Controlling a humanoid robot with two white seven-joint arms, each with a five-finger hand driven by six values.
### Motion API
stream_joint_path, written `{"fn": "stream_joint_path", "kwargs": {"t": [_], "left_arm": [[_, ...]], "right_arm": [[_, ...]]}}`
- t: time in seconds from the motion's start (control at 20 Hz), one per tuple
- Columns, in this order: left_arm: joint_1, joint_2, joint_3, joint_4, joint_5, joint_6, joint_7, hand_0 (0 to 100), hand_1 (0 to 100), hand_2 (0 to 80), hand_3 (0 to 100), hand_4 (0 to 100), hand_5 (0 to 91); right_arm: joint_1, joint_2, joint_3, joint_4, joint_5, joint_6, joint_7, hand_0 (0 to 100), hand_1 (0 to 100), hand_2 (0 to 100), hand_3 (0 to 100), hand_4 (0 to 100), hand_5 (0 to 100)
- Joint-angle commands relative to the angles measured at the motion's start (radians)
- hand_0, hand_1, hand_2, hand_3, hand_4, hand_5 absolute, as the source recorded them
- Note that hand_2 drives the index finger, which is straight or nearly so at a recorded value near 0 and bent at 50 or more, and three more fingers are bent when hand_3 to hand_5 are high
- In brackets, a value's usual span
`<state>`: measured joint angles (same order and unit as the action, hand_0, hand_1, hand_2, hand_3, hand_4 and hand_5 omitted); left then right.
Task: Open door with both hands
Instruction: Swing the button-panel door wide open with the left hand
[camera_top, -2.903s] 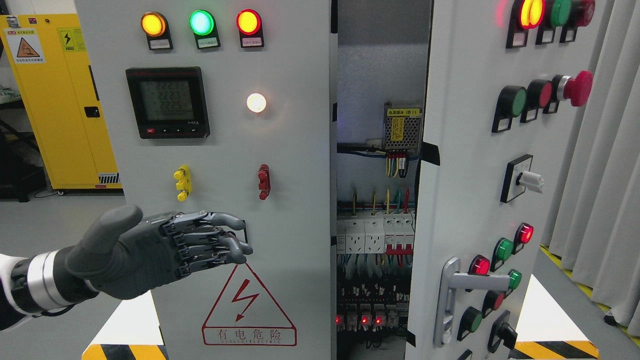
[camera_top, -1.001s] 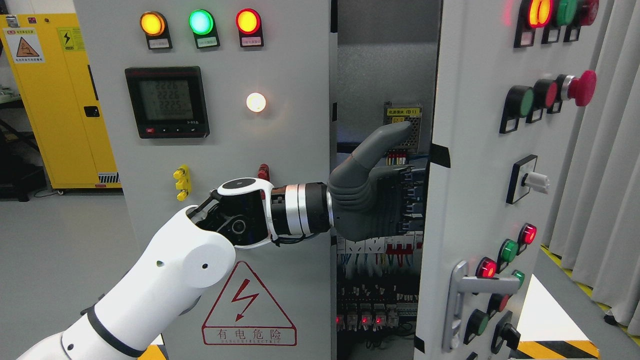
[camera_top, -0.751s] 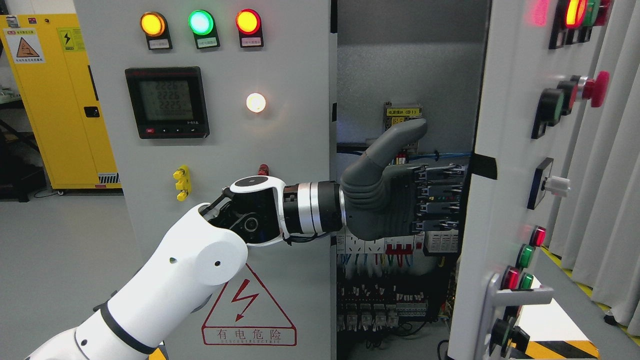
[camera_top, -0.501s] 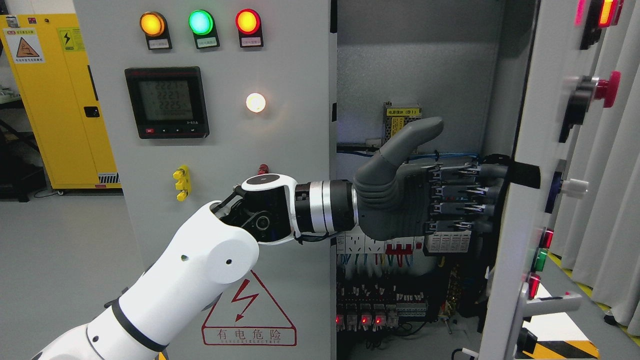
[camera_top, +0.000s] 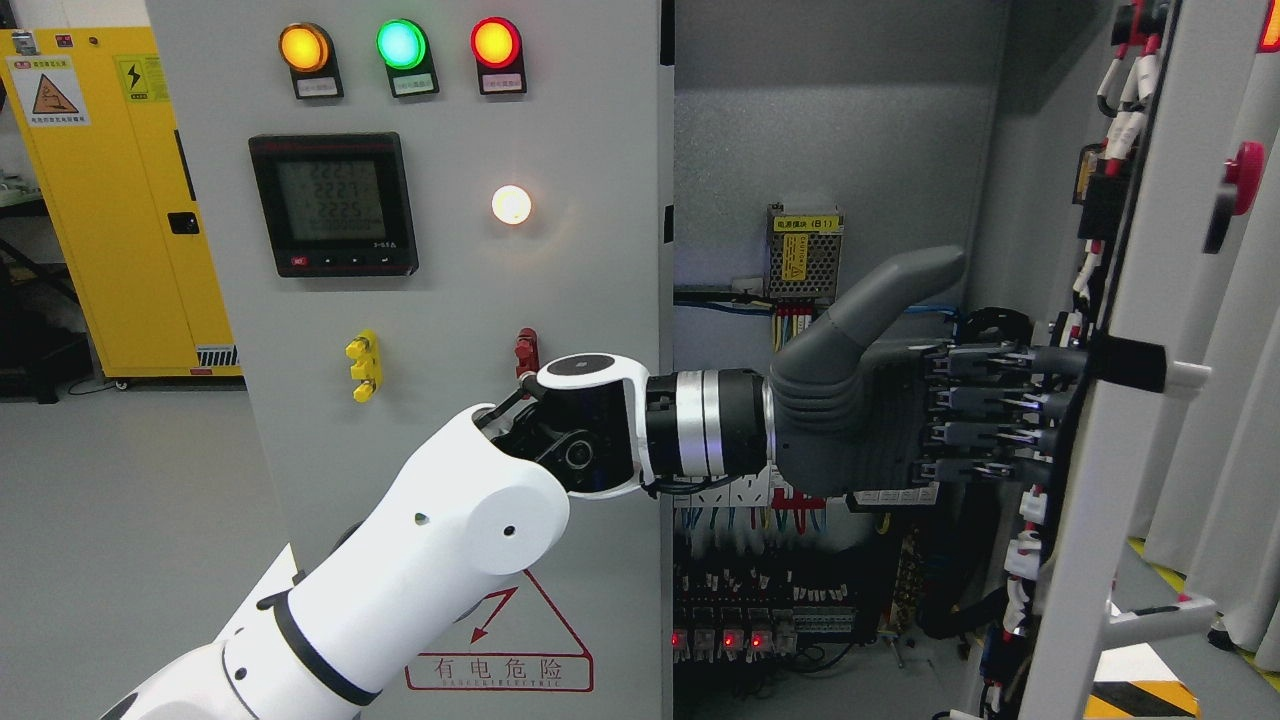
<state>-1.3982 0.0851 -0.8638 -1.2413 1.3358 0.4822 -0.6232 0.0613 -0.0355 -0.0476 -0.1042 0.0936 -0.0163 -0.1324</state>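
Observation:
The right cabinet door (camera_top: 1125, 500) stands swung far out, nearly edge-on, its wired inner face toward me. My left arm reaches in from the lower left across the opening. My left hand (camera_top: 1000, 405) is open, the tips of its straight fingers (camera_top: 985, 432) pressed against the door's inner side and its thumb (camera_top: 890, 290) raised. The door's silver lever handle (camera_top: 1165, 615) sticks out at the lower right. The left door (camera_top: 450, 320), with lamps and a meter, stays closed. My right hand is out of view.
Inside the cabinet (camera_top: 830, 140) are a power supply (camera_top: 803, 252), breakers and wiring (camera_top: 760, 600). A red mushroom button (camera_top: 1242, 178) juts from the door's front. Grey curtains (camera_top: 1235, 470) hang right of the door. A yellow cabinet (camera_top: 100, 200) stands far left.
My left hand has moved from the left door into the gap and pushed rightward. The right door has swung from slightly ajar to nearly edge-on, exposing the cabinet's inside.

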Motion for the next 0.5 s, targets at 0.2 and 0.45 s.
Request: {"fn": "stream_joint_path", "kwargs": {"t": [0.2, 0.45], "left_arm": [[-0.002, -0.059, -0.026, -0.062, 0.006, -0.001, 0.042, 0, 13, 6.4, 12, 9, 0.0], [0.002, -0.082, -0.024, -0.101, 0.009, -0.002, 0.086, 0, 11, 3.6, 3, 0, 0.0]], "right_arm": [[0.0, 0.0, 0.0, 0.0, 0.0, -0.001, 0.001, 21, 10, 0, 0, 0, 0], [0.0, 0.0, 0.0, 0.0, 0.0, -0.001, 0.001, 21, 10, 0, 0, 0, 0]]}}
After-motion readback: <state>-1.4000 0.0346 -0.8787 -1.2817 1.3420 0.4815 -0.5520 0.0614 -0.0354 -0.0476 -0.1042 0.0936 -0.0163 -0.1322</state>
